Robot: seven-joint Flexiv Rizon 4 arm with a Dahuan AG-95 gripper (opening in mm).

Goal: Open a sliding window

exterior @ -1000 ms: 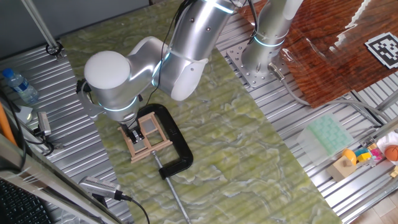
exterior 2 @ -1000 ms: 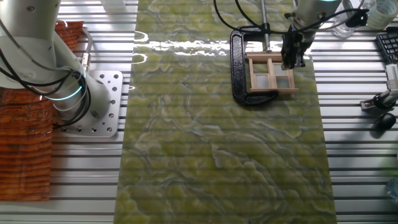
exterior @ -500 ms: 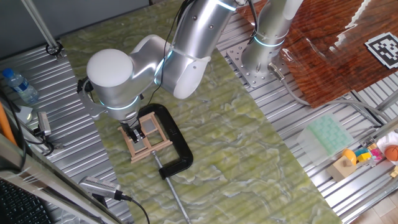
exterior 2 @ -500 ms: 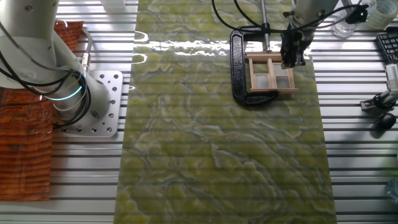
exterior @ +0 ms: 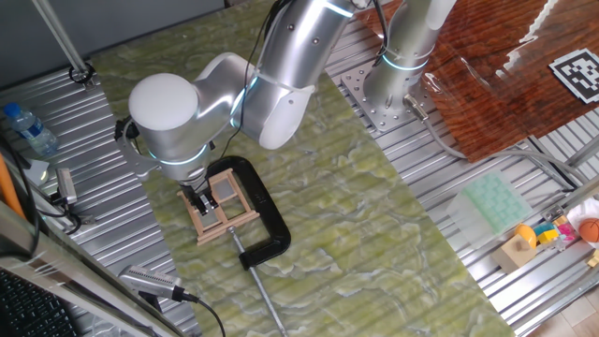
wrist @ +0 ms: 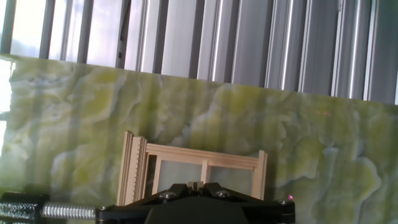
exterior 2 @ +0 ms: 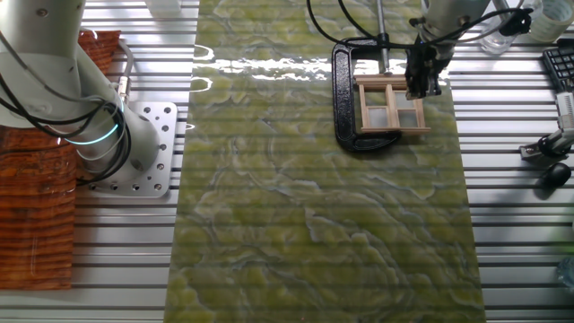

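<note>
**Gripper at the window frame; how far the sash has slid cannot be judged**

The sliding window (exterior 2: 390,108), a small tan wooden frame with crossbars, lies flat on the green marbled mat (exterior 2: 314,224), held inside the jaw of a black C-clamp (exterior 2: 345,99). The gripper (exterior 2: 421,85) is down at the frame's edge on the side away from the clamp's spine; in one fixed view its dark fingers (exterior: 201,202) rest on the frame (exterior: 221,210). In the hand view the fingertips appear drawn together at the bottom edge, just before the frame (wrist: 193,171), but whether they pinch a bar or merely press on it cannot be told. A clear gap shows in the frame, but how much of the opening slide is left to do cannot be judged.
</note>
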